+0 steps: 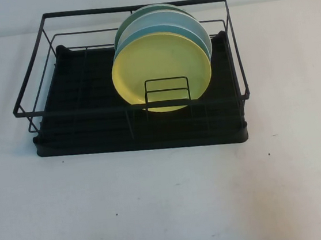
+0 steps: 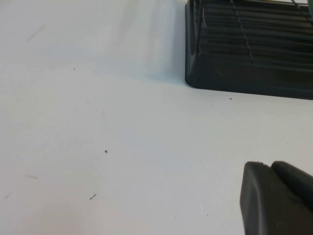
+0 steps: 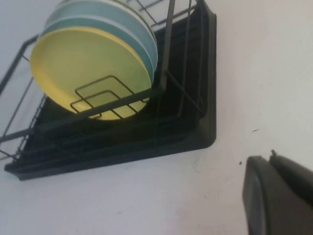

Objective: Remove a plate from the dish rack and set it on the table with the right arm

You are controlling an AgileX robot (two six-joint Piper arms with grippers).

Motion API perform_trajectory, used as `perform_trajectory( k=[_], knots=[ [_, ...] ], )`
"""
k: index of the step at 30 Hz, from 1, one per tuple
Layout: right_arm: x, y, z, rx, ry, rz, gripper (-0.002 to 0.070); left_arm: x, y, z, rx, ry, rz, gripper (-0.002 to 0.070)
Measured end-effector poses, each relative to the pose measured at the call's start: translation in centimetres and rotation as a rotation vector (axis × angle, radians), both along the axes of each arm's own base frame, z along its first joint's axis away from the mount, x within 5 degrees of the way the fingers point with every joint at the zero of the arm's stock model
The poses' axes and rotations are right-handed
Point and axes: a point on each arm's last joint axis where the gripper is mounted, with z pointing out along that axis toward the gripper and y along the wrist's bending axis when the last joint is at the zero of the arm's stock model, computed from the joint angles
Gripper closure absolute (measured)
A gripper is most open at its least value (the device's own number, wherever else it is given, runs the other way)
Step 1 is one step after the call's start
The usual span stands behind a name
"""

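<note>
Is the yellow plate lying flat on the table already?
No, the yellow plate stands on edge in the dish rack, in front of the blue plate, not on the table.

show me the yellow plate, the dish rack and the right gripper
yellow plate [image 1: 160,62]: high view, its face
dish rack [image 1: 150,135]: high view, near tray edge
right gripper [image 3: 279,196]: right wrist view, dark finger, off the rack's corner

Left gripper [image 2: 276,198]: only a matte black, rounded moulded block is seen at the edge of the left wrist view, divided by a shallow seam. Right gripper [image 3: 279,196]: a similar black, smooth-cornered body is seen, with a curved front face. No cables, screws or markings are shown on either part.
</note>
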Motion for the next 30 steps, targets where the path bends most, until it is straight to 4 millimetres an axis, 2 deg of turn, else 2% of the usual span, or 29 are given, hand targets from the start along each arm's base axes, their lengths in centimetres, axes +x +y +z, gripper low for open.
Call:
perform_trajectory(
  k=[4, 12, 23, 30],
  knots=[
    [3.6, 0.4, 2.4, -0.111, 0.063, 0.078, 0.0694, 0.0, 0.0, 0.0, 0.0, 0.0, 0.0, 0.0679],
    [11.7, 1.5, 4.4, -0.268, 0.106, 0.228, 0.0694, 0.0, 0.0, 0.0, 0.0, 0.0, 0.0, 0.0679],
    [20.9, 7.5, 5.4, -0.433, 0.005, 0.493, 0.0694, 0.0, 0.0, 0.0, 0.0, 0.0, 0.0, 0.0679],
    [24.5, 10.3, 5.1, -0.483, -0.044, 0.6, 0.0669, 0.0, 0.0, 0.0, 0.0, 0.0, 0.0, 0.0679]
  ],
)
